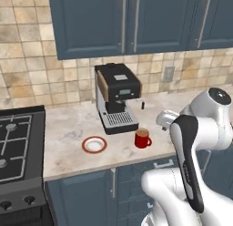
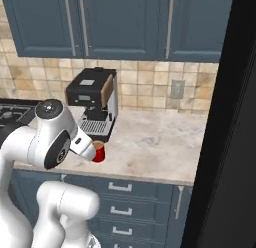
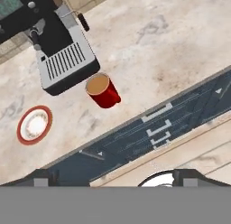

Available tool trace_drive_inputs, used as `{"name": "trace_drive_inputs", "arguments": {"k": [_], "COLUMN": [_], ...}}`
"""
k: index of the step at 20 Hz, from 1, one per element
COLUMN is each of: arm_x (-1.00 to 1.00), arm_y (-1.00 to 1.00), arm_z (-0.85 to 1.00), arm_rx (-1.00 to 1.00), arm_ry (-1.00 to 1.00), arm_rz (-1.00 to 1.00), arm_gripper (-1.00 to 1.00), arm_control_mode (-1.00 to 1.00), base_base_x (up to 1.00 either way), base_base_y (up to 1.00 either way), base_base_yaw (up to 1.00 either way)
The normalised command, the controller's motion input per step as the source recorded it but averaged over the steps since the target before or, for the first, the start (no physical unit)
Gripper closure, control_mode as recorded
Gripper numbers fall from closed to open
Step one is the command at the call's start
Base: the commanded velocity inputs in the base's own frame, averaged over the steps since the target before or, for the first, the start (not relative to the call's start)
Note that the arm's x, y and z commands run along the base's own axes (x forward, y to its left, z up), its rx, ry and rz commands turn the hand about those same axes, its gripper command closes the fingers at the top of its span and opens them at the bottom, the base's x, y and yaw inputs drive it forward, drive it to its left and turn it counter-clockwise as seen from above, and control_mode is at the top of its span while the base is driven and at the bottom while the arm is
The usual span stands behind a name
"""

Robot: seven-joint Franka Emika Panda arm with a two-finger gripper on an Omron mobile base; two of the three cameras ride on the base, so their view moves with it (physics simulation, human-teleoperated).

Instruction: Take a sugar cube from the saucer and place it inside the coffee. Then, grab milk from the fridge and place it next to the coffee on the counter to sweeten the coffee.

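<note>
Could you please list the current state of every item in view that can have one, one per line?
Coffee: upright on the counter, filled with brown liquid, not held.
Saucer: flat on the counter, apart from the mug; whether a cube lies on it is too small to tell.
Coffee machine: upright against the tiled wall, nothing on its drip tray.
Upper cabinets: doors closed.
Drawers: closed.
Gripper: jaws open, empty, above the counter edge.
</note>
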Motion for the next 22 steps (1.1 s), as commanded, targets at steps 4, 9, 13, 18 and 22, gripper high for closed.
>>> {"name": "trace_drive_inputs", "arguments": {"k": [4, 9, 13, 18, 22], "arm_x": [0.00, 0.00, 0.00, 0.00, 0.00], "arm_y": [0.00, 0.00, 0.00, 0.00, 0.00], "arm_z": [0.00, 0.00, 0.00, 0.00, 0.00], "arm_rx": [0.00, 0.00, 0.00, 0.00, 0.00], "arm_ry": [0.00, 0.00, 0.00, 0.00, 0.00], "arm_rz": [0.00, 0.00, 0.00, 0.00, 0.00], "arm_gripper": [-1.00, -1.00, -1.00, -1.00, -1.00], "arm_control_mode": [1.00, 1.00, 1.00, 1.00, 1.00], "base_base_x": [-0.56, -0.16, -0.01, -0.06, -0.25], "base_base_y": [-0.02, 0.00, 0.00, 0.00, 0.00], "base_base_yaw": [-0.81, -0.99, -1.00, -0.98, -0.74]}}
